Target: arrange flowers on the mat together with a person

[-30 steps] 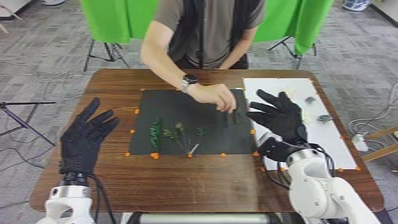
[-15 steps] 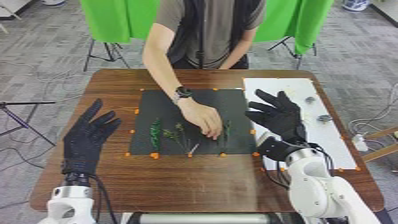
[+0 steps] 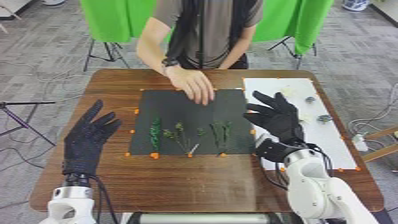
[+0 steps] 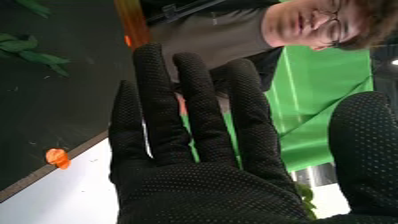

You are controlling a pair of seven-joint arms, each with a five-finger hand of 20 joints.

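The person's hand (image 3: 191,84) has drawn back toward the far edge of the black mat (image 3: 169,107), and two green stems (image 3: 226,132) now lie side by side where it was working.

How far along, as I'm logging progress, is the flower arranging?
Green stems already lie along the near part of the dark mat. The open left hand and right hand hold nothing. The greyish pieces on the white sheet are probably left to place.
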